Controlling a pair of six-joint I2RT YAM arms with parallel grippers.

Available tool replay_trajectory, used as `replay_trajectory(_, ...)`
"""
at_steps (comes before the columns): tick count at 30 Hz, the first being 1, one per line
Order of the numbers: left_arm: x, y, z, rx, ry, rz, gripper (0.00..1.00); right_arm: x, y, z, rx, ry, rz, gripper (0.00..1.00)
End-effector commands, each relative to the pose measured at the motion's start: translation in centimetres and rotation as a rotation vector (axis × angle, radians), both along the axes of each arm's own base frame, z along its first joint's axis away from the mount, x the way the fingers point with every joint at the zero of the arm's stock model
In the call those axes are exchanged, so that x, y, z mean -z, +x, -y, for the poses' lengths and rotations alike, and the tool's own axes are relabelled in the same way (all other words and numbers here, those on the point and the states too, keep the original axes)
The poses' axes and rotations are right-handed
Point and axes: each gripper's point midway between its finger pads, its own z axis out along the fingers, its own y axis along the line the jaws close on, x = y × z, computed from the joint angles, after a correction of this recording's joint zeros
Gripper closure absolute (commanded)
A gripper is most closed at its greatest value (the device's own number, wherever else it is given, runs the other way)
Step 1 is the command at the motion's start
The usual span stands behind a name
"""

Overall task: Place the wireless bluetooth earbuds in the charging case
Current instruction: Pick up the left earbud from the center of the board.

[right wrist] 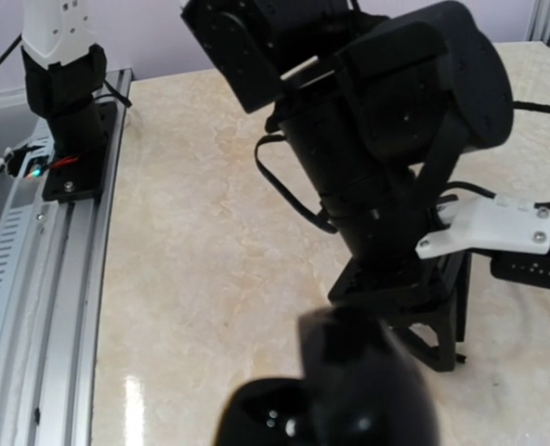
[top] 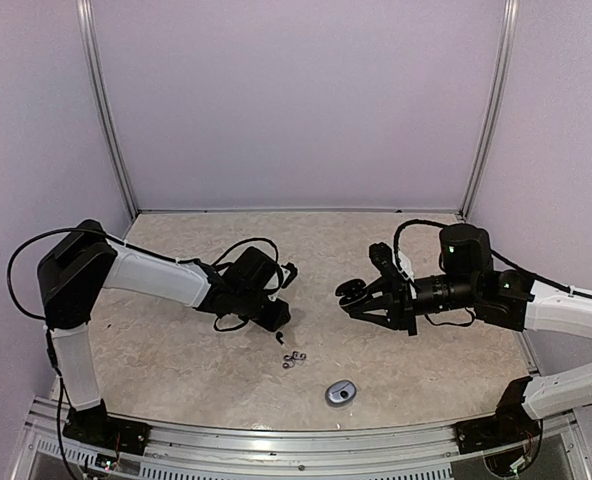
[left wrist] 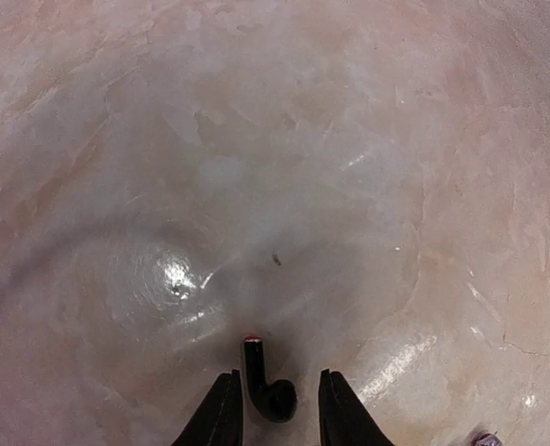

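the left gripper [left wrist: 278,373] hangs low over the table [top: 176,350], a glossy slab with a marbled beige and pink stone pattern that throws back soft glare. its two dark, tapered fingers [left wrist: 221,413] stand apart on either side of a black earbud [left wrist: 268,386], which lies flat on the stone. the bud is shiny black, with a straight stem capped by a tiny red spot and a rounded bulb at the near end. there is a visible gap between the bulb and the right-hand finger, so the claw is released and only straddles the bud.

just beside that spot, toward the near edge, lies a silvery thing [top: 294,359], a small glinting cluster with no detail to be made out. nearer the edge still sits a grey case [top: 341,392], a smooth silver oval with a dark centre.

the right gripper [top: 346,293] is raised above the table and well apart from the left one, turned toward it. it is clenched around a black case [right wrist: 331,400], a rounded, glossy shell. the wrist view shows it blurred, with two pale dots in a hollow. beyond it stands the matte black left arm [right wrist: 377,139] and a ribbed aluminium rail [right wrist: 33,279].
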Motion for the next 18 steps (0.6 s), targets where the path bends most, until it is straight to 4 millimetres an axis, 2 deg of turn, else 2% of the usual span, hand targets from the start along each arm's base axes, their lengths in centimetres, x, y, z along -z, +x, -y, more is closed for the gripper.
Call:
replay_trajectory(1,0.79,0.47,-0.53,-0.005,0.029,0.045,0.71,-0.34,0.30,0.37,0.015,0.009,0.018,0.98)
replay_trajectory(7,1.35,0.27,-0.97,0.012,0.045,0.068,0.73,-0.21,0.32,0.42,0.018,0.005,0.018,0.98)
replay_trajectory(18,0.44,0.27,-1.09,0.056,-0.018,0.133,0.78,-0.18,0.45,0.50,0.027,0.002,0.021,0.98)
